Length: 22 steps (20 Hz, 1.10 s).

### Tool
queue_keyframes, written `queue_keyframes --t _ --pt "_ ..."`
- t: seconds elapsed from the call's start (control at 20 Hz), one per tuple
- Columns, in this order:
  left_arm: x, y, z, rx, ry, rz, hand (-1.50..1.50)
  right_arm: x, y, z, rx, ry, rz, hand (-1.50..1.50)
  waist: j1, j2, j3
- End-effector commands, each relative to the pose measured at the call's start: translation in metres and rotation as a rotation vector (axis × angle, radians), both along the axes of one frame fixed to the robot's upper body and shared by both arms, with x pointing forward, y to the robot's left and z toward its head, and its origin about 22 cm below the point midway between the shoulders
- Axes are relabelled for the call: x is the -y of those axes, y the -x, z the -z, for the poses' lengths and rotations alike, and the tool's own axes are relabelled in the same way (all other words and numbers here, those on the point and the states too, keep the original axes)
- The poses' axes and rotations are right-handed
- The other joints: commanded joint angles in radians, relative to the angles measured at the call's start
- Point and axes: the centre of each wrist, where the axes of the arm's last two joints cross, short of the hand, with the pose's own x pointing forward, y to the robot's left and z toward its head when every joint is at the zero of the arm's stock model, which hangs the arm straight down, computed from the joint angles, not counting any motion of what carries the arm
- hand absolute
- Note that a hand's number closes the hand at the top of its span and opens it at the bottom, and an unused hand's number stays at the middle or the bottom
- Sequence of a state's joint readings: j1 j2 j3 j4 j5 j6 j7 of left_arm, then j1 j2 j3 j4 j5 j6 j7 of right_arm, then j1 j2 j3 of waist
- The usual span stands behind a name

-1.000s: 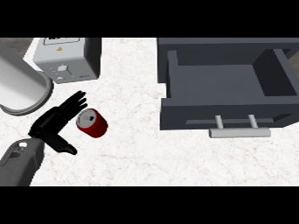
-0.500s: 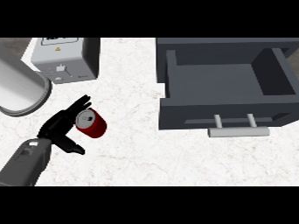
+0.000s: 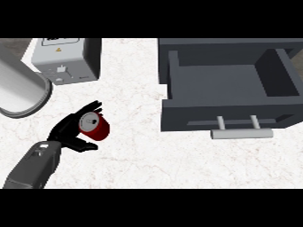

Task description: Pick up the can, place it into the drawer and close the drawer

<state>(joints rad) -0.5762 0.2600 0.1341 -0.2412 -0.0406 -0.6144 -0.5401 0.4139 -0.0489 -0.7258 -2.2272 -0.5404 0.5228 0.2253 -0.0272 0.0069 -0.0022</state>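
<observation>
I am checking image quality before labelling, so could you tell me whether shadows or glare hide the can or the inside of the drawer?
Head view: lighting is even, with no glare on the white counter. The open drawer is dark grey inside, but its floor shows and holds nothing. The red can has a pale top that stands out; the black left hand covers part of it.

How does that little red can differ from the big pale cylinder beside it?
The can is small and dark red with a silvery end; the cylinder is far larger and pale grey-white. The left hand curls round the can, while nothing touches the cylinder. The can shows whole; the cylinder runs out of view at the left. Both are round and lie tilted on the counter.
</observation>
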Motion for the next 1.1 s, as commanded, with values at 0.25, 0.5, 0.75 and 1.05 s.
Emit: queue_keyframes --t 0.25,0.5,0.75,1.05 --pt "0.008 -0.025 -0.019 -0.012 0.155 0.164 1.50 0.001 -0.001 0.006 -0.008 -0.013 -0.017 -1.50 -0.002 0.002 0.000" --pt "0.034 -0.035 -0.025 0.042 0.229 0.205 1.50 -0.007 0.012 -0.003 -0.012 -0.005 -0.003 -1.50 0.014 -0.008 0.002" --pt "0.059 -0.041 -0.027 0.096 0.285 0.112 1.50 0.004 0.012 0.004 -0.021 -0.034 0.020 -1.50 0.021 -0.009 0.002" --pt "0.049 -0.031 -0.020 0.183 0.224 -0.504 1.50 -0.005 0.022 -0.001 -0.018 -0.016 0.040 -1.50 0.036 -0.018 0.004"
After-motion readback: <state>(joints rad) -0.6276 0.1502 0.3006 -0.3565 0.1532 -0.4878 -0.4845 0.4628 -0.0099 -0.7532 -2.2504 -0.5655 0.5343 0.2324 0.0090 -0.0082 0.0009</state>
